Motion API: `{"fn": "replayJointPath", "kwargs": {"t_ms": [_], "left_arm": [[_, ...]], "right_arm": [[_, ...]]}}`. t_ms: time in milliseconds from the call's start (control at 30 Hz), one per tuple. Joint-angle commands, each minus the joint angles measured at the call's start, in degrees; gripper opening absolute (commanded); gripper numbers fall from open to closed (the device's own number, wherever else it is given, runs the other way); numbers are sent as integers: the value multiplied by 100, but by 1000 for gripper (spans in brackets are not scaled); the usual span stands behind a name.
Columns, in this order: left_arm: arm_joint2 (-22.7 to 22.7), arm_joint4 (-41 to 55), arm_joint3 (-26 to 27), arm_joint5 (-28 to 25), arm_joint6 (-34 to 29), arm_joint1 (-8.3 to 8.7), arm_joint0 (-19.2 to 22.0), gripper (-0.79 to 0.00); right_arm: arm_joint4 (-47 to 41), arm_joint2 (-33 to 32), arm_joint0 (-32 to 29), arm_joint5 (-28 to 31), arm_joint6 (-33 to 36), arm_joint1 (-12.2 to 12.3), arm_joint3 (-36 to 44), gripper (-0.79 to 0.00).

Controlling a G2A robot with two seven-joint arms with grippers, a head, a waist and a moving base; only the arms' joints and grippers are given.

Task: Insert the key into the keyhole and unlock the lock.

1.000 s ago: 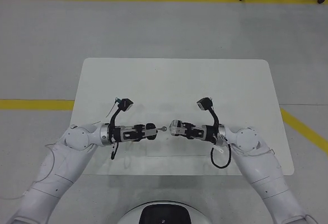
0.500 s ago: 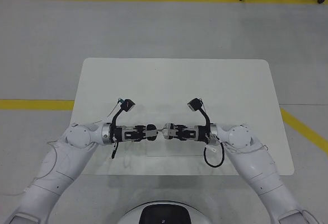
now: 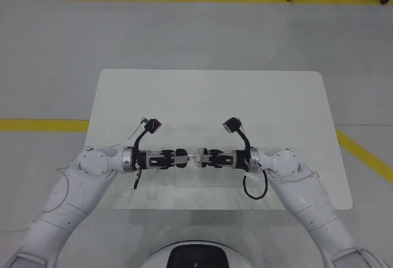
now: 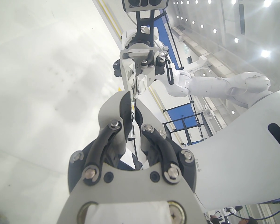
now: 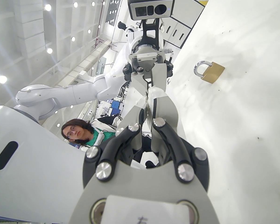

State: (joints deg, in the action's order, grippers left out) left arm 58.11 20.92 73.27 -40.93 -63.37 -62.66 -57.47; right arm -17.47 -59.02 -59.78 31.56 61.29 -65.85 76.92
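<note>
White table (image 3: 210, 100), grey floor (image 3: 49, 40)

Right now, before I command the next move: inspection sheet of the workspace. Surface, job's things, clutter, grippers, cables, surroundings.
Surface: white table, a few dark specks.
Job's things: key held in the air between the two grippers; padlock lying flat on the table, shackle looks closed, no key in it.
Clutter: nothing seen.
Grippers: left gripper and right gripper tip to tip above the table, the right one shut on the key, the left one just starting to open.
Cables: black cable loop hanging at the right wrist.
Surroundings: grey floor, yellow floor line.
</note>
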Motion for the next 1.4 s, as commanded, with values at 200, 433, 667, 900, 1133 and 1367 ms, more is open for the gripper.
{"fn": "replayJointPath", "kwargs": {"t_ms": [200, 433, 667, 900, 1133, 1367], "left_arm": [[928, -116, 240, -439, 441, 296, -655, 0], [2377, -2281, 1593, 148, 1226, 636, -2117, 0], [2356, -5507, 3512, 2767, 2067, 655, -3047, 0], [1558, -6324, 3734, 4128, 1889, 537, -2626, -108], [1005, -6679, 3549, 4740, 1554, 435, -2149, -289], [902, -6906, 3486, 5003, 1462, 399, -2053, -345]], "right_arm": [[-326, -787, -5, 611, -250, 141, -387, -785], [-326, -787, -5, 611, -250, 141, -387, -785], [-326, -787, -5, 611, -250, 141, -387, -785], [-326, -787, -5, 611, -250, 141, -387, -785], [-326, -787, -5, 611, -250, 141, -387, -785], [-326, -787, -5, 611, -250, 141, -387, -785]]}}
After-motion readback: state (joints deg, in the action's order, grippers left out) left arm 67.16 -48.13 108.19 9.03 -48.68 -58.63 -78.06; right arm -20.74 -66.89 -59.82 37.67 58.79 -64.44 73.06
